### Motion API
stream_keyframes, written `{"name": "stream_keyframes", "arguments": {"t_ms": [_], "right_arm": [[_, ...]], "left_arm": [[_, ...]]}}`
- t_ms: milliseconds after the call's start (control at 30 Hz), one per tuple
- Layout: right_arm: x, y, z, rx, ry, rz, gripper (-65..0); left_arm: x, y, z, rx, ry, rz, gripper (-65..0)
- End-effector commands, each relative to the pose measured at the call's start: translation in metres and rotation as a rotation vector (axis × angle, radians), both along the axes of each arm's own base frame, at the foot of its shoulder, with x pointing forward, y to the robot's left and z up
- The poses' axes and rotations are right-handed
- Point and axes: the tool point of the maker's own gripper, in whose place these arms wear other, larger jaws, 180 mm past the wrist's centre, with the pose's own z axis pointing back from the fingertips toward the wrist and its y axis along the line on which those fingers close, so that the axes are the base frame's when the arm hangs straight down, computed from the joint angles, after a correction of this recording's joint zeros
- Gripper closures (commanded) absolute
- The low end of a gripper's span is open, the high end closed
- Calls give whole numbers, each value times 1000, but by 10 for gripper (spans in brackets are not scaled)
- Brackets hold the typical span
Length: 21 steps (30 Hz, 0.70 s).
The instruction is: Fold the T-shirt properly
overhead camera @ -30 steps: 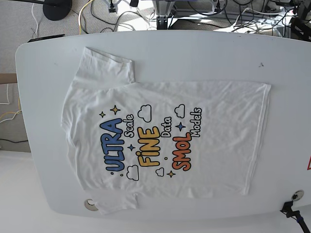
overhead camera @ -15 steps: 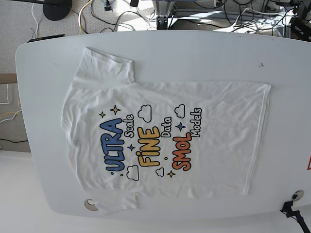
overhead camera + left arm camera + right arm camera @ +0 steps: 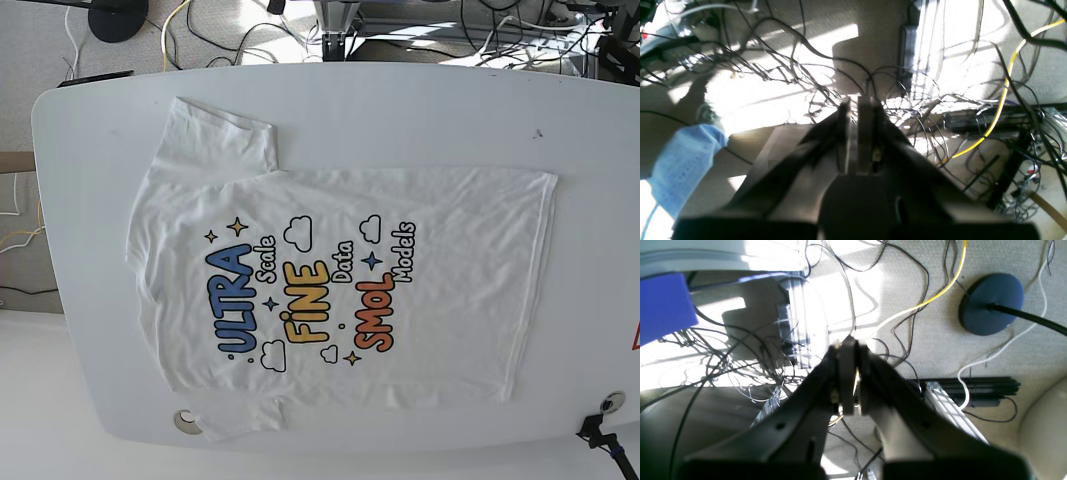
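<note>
The white T-shirt (image 3: 330,280) lies spread flat and print up on the white table (image 3: 420,110), neck toward the left, hem toward the right. Its colourful print reads ULTRA, FINE, SMOL. One sleeve points to the far edge, the other reaches the near edge. Neither arm appears in the base view. In the left wrist view my left gripper (image 3: 853,101) hangs over the floor with its fingers pressed together and nothing between them. My right gripper (image 3: 848,343) is likewise shut and empty above the carpet.
Tangled cables (image 3: 780,70), a yellow cable (image 3: 923,301) and a round dark stand base (image 3: 992,303) lie on the carpet beyond the table's far edge. A round metal fitting (image 3: 185,421) sits by the near sleeve. A blue cloth (image 3: 680,166) shows at the left.
The T-shirt has not moved on the table. The base view has not shifted.
</note>
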Motion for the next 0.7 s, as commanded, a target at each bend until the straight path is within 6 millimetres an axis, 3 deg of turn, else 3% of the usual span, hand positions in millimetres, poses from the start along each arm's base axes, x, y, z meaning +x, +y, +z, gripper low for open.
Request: {"name": "stream_keyframes", "arguments": {"t_ms": [0,133,333,433,667], "right_arm": [[7,-1,13,0,-51,4,-14],[14,3,42,8,-126,15,-43],[11,10,70,23,-166,23,-272],[11,13,88,31,-194,22,-344],[25,20,143,49,-290,33,-356]], "left_arm": [[-9,0,8,2,-7,-5,-103],[-11,-3,22,-4,-36,-14,-193],[-12,-8,47,-13,-85,-27,-196],[-12,-11,64,-20,-117,-34,-196],[5,-8,116,-7,-225,-35,-196]]}}
